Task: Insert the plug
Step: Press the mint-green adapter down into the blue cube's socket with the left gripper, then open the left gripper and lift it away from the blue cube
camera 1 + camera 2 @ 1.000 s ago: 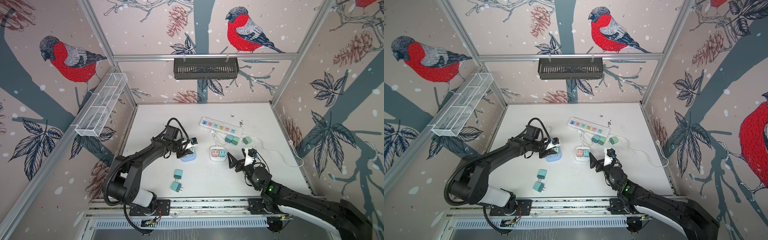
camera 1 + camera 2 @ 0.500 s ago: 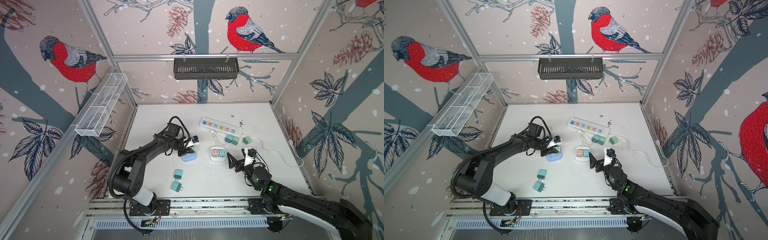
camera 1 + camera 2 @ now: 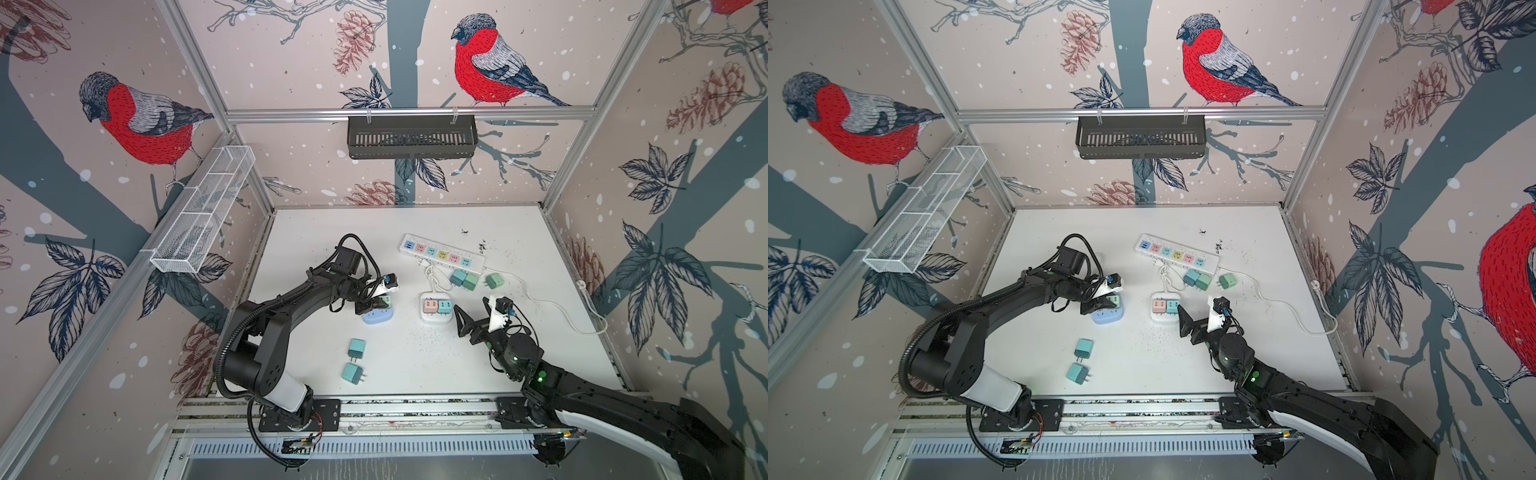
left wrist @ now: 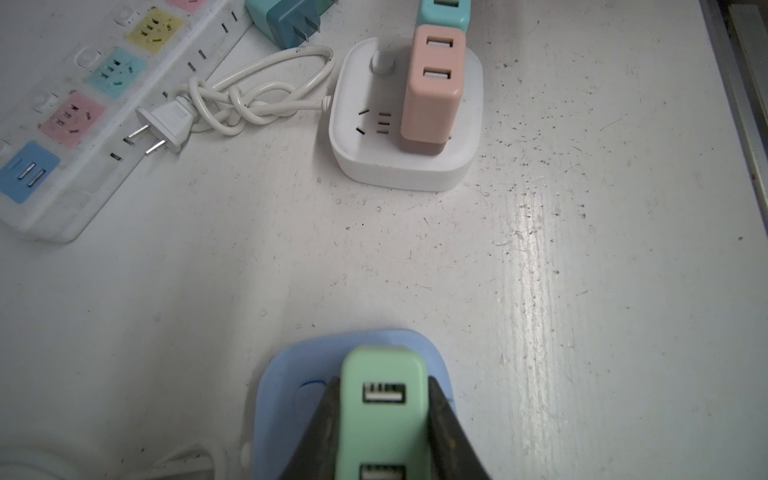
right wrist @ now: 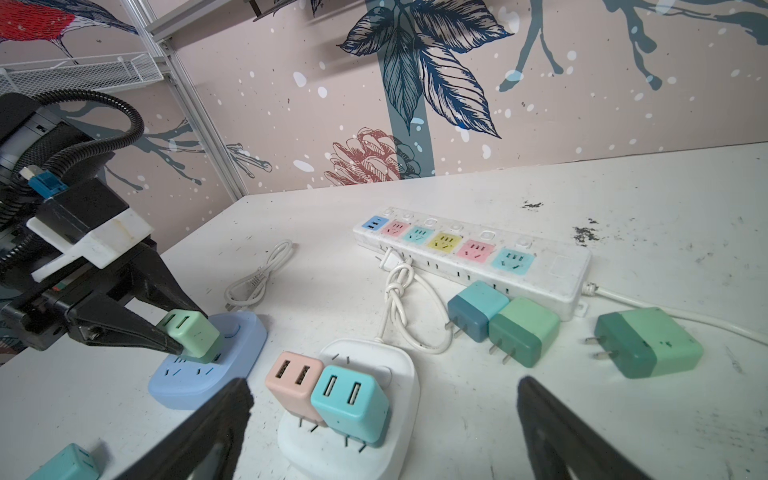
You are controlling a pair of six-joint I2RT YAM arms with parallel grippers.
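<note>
— One green plug (image 4: 382, 415) is the job; where is it?
— Upright on the blue block (image 3: 376, 318), left of the middle of the table (image 3: 415, 365). The left gripper (image 5: 189, 332) is clamped on its two sides. The prongs are out of sight, so I cannot tell if it is pushed home.
— And the right gripper (image 5: 383, 381)?
— Spread wide, holding nothing. It hovers near the white block (image 3: 434, 321), which carries a pink plug (image 3: 429, 306) and a teal plug (image 3: 444, 306).
— What is the surface like?
— White, scuffed and speckled dark, walled on three sides with bird wallpaper. The strip (image 3: 442, 255) lies slantwise toward the back edge. Three loose plugs (image 3: 471, 281) lie just beside it, and two more (image 3: 356, 348) lie near the front edge.
— Room to move?
— The front right corner and the band along the back edge are bare. A cord (image 3: 557, 309) runs from the strip toward the right edge. A wire basket (image 3: 203, 212) hangs on the left wall and a black basket (image 3: 411, 137) on the back wall, both above the table.
— Anything hard to make out?
— The left wrist view cuts off the green plug's near end and blurs the fingers. In both top views the left gripper covers most of that plug. The right arm runs out of frame at the front right.
</note>
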